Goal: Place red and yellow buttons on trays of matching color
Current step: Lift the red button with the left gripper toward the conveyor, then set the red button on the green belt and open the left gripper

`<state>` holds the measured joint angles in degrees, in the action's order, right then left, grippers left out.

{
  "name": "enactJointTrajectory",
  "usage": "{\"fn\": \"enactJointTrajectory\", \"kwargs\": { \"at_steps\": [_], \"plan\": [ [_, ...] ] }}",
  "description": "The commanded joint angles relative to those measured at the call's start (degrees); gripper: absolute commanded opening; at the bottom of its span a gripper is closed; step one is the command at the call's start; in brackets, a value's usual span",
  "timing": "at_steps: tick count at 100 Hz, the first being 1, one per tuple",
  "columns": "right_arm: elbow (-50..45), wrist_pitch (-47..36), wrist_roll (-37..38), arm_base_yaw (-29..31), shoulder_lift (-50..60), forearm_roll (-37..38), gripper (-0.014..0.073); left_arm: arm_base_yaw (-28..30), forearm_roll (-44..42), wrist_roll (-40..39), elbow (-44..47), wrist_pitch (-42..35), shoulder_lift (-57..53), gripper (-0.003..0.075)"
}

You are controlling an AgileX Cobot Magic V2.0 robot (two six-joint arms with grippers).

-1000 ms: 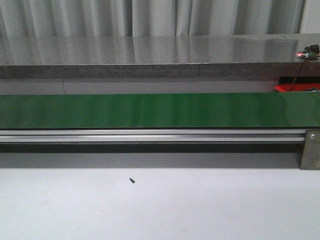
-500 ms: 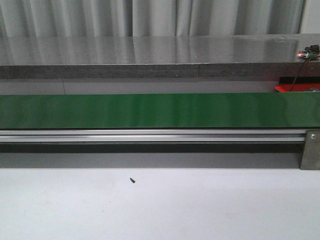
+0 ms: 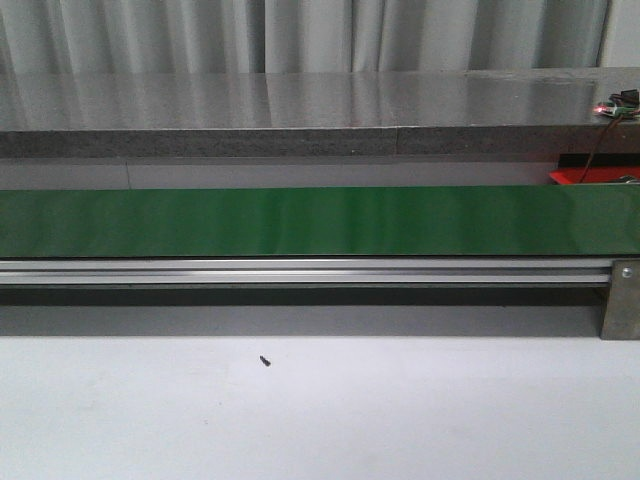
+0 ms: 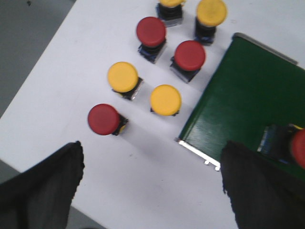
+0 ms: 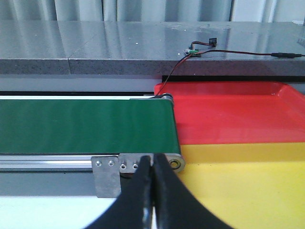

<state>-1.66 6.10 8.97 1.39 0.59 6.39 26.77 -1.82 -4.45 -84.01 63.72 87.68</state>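
Buttons cluster on the white worktop (image 4: 71, 95) beside the green conveyor belt (image 4: 248, 95); left tool (image 4: 152, 191) hangs spread apart above them, right tool (image 5: 152, 191) pinched together, empty. I'd centre on the nearest red button (image 4: 103, 119) at ten o'clock before descending

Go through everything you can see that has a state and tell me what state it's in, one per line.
left gripper: open, empty, above the white table
right gripper: shut, empty
green conveyor belt: bare in the front view
red button on belt: lying on the belt end, partly cut off
loose buttons: seven upright on the table, three red, four yellow
red tray: empty
yellow tray: empty
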Motion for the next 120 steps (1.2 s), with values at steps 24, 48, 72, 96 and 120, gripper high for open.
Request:
{"fn": "enactJointTrajectory", "kwargs": {
  "at_steps": [24, 48, 72, 96, 120],
  "plan": [
    [1.0, -4.3, -0.3, 0.0, 1.1, 0.0, -0.0060, 9.6, 0.2, 1.0, 5.9, -6.1, 1.9, 0.0549],
    [1.0, -4.3, -0.3, 0.0, 1.1, 0.0, -0.0060, 10.7, 4.7, 4.9, 6.6, -10.3, 7.6, 0.0549],
    [1.0, -4.3, -0.3, 0.0, 1.1, 0.0, -0.0060, 10.7, 5.7, 5.5, 6.6, -12.9, 12.9, 0.0549],
    [1.0, -4.2, -0.3, 0.0, 1.1, 0.0, -0.0060, 10.7, 6.8, 5.5, 6.6, -17.3, 16.2, 0.0549],
    [1.0, -4.2, -0.3, 0.0, 1.1, 0.0, -0.0060, 10.7, 7.8, 5.5, 6.6, -19.8, 18.7, 0.0539]
  ]
}}
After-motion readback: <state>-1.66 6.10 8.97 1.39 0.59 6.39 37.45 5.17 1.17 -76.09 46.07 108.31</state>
